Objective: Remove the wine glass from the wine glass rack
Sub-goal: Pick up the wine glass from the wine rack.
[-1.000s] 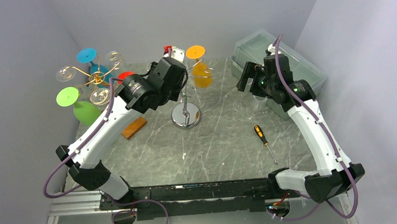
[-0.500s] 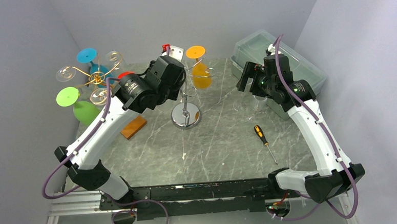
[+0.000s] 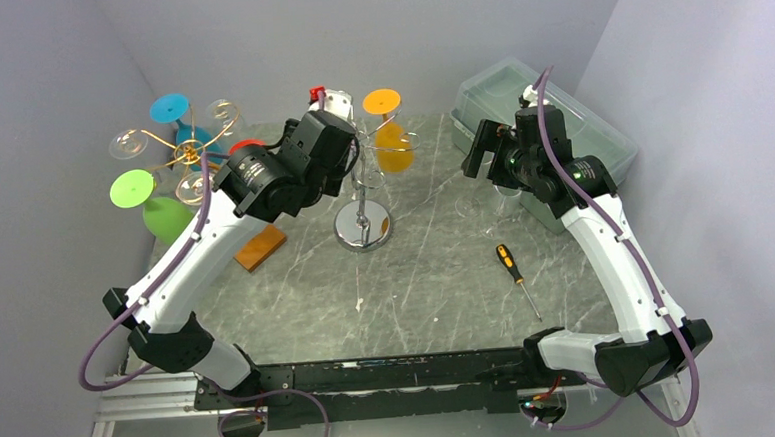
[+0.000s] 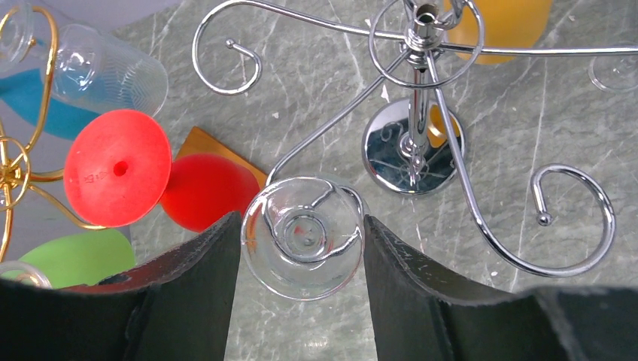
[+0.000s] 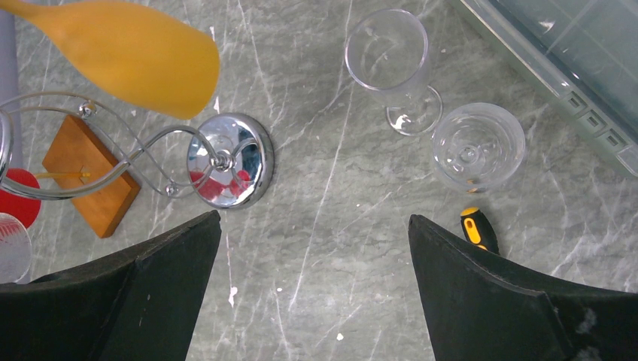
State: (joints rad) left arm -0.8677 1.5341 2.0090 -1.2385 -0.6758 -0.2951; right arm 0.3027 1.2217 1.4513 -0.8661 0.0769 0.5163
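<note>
Gripping the clear wine glass (image 4: 302,237) in the left jaws, with fingers (image 4: 188,301) tight against both its sides, at the end of one arm of the chrome rack (image 4: 413,147). Holding the right jaws spread wide over the worktop (image 5: 331,226), well right of the rack, above a flute (image 5: 387,53), a goblet (image 5: 478,147) and a screwdriver (image 5: 478,228).
</note>
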